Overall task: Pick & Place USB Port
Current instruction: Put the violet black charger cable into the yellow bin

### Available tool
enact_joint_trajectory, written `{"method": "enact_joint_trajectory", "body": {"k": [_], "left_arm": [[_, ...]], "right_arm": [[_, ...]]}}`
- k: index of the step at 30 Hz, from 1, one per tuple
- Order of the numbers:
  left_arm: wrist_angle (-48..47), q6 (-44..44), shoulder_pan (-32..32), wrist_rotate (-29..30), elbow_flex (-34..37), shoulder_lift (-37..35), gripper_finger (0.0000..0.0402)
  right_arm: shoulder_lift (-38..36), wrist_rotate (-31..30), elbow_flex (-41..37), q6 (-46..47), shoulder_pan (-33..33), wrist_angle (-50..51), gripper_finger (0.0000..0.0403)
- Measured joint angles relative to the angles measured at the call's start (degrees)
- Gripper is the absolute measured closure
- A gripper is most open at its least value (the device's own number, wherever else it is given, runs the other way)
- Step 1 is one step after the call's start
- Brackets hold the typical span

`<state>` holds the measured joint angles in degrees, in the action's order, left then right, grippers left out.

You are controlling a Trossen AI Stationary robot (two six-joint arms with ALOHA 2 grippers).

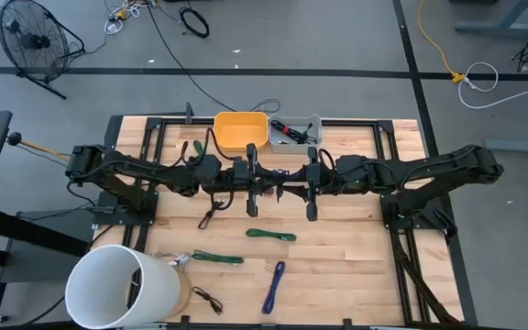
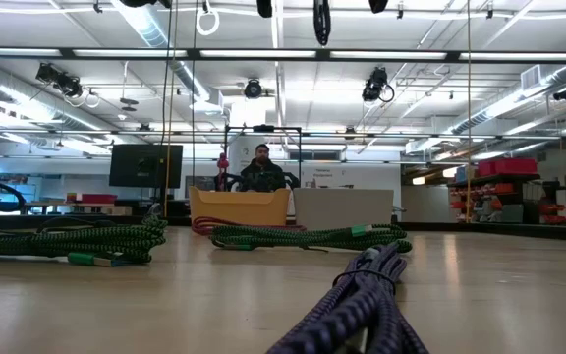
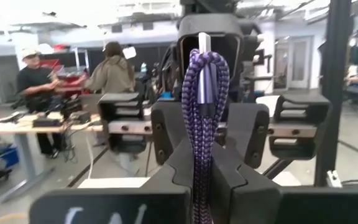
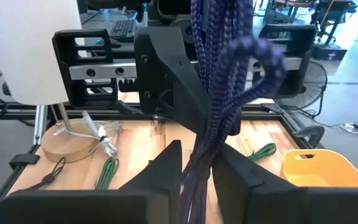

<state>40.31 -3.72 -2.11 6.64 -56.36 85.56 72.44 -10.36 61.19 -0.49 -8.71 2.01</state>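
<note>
Both tools meet over the middle of the wooden tabletop (image 1: pixel 356 266), one coming from each side, with a purple braided USB cable (image 3: pixel 205 124) stretched between them. Left tool (image 3: pixel 205 180): its fingers are pressed tight on the folded cable, whose loop and silver plug stand up just in front of the other arm's wrist. Right tool (image 4: pixel 197 168): its fingers lie along the same cable bundle, slightly parted, so I cannot tell if they grip it or only flank it.

Counted across the tabletop: two purple cables, the one held and a second purple cable (image 1: pixel 274 287) lying loose near the front edge; two green cables, one green cable (image 1: pixel 270 236) just below the tools and another green cable (image 1: pixel 217 258) further left; two thin black cables, one just below the left arm and another near the front. One yellow bin (image 1: pixel 240 131) and one grey tray (image 1: pixel 293 134) sit side by side at the far edge, directly behind the tools. One white cylinder (image 1: pixel 122 287) on a round wooden base stands at the front left corner.

Cables are woven and matte; the bins are smooth plastic. A floor fan (image 1: pixel 31 41) stands off the table, and a person (image 2: pixel 262 169) is seated behind the far bins in the low view.
</note>
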Motion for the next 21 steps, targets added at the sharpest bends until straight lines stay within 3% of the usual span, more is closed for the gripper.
{"method": "enact_joint_trajectory", "body": {"k": [6, 12, 21], "left_arm": [[-9.1, -0.7, 0.0, 6.0, 0.0, -3.7, 0.0383], [-20.7, -3.6, 1.4, 21.2, 0.2, -6.0, 0.0383], [-37.9, -3.2, 12.1, 22.7, 0.1, -5.6, 0.0383]], "right_arm": [[0.0, -1.0, 0.0, 0.0, 0.0, 0.8, 0.0304], [-0.1, -1.1, 0.0, 1.2, -0.2, 1.6, 0.0302], [-0.1, 1.2, 0.0, 1.5, -0.5, 1.7, 0.0305]]}}
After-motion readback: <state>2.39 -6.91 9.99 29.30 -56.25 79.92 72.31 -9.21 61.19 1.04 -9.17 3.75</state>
